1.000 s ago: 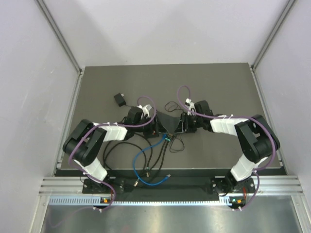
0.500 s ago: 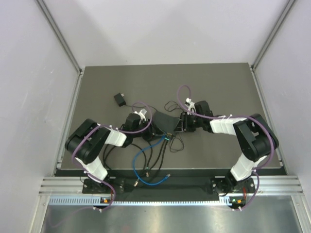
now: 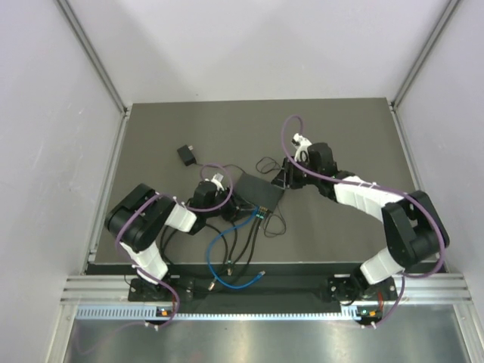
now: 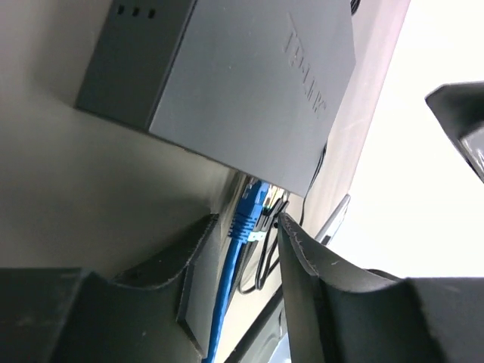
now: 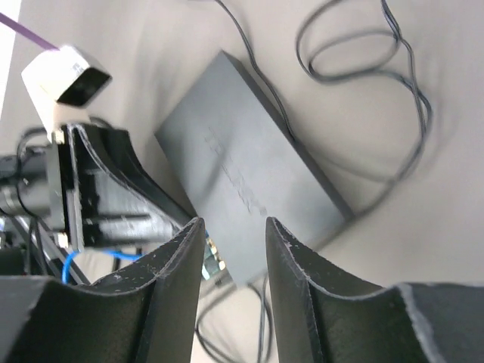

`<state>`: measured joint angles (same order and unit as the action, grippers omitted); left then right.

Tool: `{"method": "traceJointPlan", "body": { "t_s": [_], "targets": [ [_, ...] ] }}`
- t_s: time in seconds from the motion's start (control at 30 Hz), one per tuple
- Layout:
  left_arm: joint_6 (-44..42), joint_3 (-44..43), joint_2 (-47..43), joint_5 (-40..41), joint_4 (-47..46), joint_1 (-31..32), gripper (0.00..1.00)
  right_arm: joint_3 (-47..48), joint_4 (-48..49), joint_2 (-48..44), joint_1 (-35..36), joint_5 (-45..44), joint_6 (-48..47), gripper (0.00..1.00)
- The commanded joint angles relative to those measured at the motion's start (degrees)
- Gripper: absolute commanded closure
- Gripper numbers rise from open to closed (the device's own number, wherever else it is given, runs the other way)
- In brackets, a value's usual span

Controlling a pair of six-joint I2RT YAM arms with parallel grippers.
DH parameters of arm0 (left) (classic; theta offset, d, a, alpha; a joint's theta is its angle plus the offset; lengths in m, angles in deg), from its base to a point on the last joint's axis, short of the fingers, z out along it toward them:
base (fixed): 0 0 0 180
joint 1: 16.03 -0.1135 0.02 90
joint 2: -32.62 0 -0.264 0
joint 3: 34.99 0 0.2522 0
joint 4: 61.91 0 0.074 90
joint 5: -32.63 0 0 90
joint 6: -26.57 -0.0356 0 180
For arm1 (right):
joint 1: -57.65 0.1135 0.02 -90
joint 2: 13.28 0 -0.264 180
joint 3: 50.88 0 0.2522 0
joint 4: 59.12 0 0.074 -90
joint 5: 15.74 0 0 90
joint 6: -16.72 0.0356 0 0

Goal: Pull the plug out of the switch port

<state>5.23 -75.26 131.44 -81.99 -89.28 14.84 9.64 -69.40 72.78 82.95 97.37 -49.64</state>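
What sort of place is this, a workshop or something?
Probably a robot test booth in a lab: plain white walls close in a dark table, a left arm and a right arm stand on a metal rail, and a black box with cables lies between them.

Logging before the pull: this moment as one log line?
left gripper: open, aimed at blue plug | right gripper: open above switch | blue plug: seated in switch

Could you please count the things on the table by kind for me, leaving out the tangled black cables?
Flat black switch box: 1
Small black adapter block: 1
Blue cable: 1
Total: 3
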Motion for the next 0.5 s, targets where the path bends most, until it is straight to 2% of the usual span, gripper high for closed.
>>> {"method": "traceJointPlan", "body": {
  "t_s": [0.0, 0.13, 0.3, 0.47],
  "targets": [
    [2.87, 1.19, 2.15, 0.63, -6.77, 0.68, 0.58, 1.31, 4.93, 4.88, 0.19, 2.72, 1.40, 0.62],
    [4.46, 1.54, 3.39, 1.07, -8.97, 1.03, 0.60, 2.02, 10.30, 9.73, 0.80, 4.13, 4.30, 0.63],
    [6.74, 3.21, 2.87, 3.26, -11.08, 1.29, 0.61, 3.51, 11.10, 13.86, 1.33, 3.96, 4.40, 0.63],
    [9.64, 3.21, 2.07, 5.90, -10.56, 2.17, 0.69, 4.12, 9.53, 16.07, 1.51, 2.20, 5.72, 0.72]
  ]
}}
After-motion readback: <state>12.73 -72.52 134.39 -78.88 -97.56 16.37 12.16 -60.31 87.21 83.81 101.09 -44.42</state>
